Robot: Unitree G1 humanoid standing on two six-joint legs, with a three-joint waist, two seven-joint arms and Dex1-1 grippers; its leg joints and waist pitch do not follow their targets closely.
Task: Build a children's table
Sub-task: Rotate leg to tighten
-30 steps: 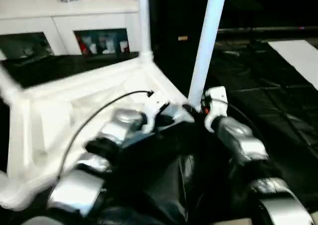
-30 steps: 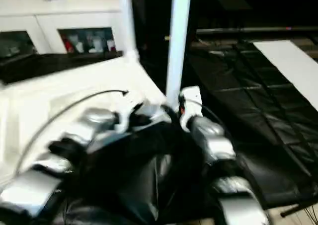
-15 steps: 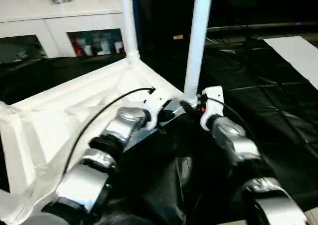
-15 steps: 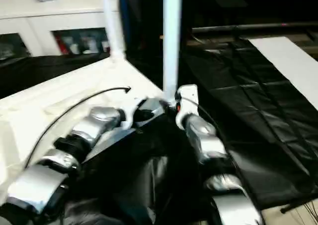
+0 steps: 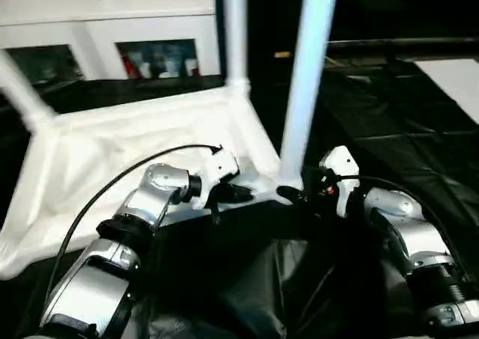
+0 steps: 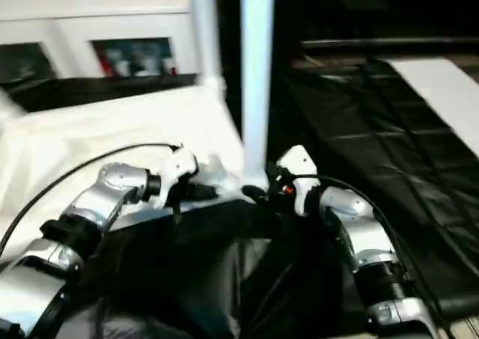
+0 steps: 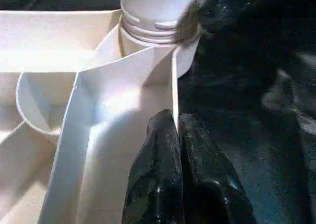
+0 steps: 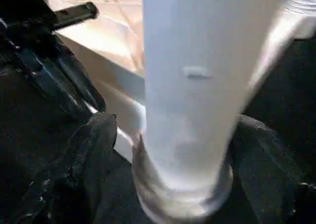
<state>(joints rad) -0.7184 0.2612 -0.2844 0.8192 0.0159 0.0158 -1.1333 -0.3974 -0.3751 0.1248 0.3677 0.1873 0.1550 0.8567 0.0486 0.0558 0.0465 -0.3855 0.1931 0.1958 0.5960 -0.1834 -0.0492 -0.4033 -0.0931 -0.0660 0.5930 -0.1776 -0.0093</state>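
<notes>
My left gripper (image 7: pixel 177 135): fingers pressed together, the tabletop's thin side wall between them. The tips sit at the thin side wall of the tabletop (image 5: pixel 112 152), right at its upper edge, near the corner socket.

My right gripper (image 8: pixel 173 135): fingers spread wide, one on either side of the nearest leg (image 5: pixel 307 77), down low by its base. The left finger (image 8: pixel 84 155) stands off the tube with a gap showing; the other finger looks just beside the tube on its far side, and I cannot tell if it touches. I am not clamped on the leg.

Nearest leg: upright, its ribbed base seated in the corner socket (image 7: pixel 153 16) closest to both my grippers.

Tabletop: lying upside down on black sheeting (image 5: pixel 389 122), ribbed underside facing up, in front of my silver forearms.

Second leg (image 5: pixel 234 32): upright in the far corner.

Third leg (image 5: pixel 19 88): tilted, rising from the far left corner.

Behind the table: a white cabinet (image 5: pixel 105 25) with glass doors.

My left arm: a black cable (image 5: pixel 112 189) arcs over it toward the wrist.
</notes>
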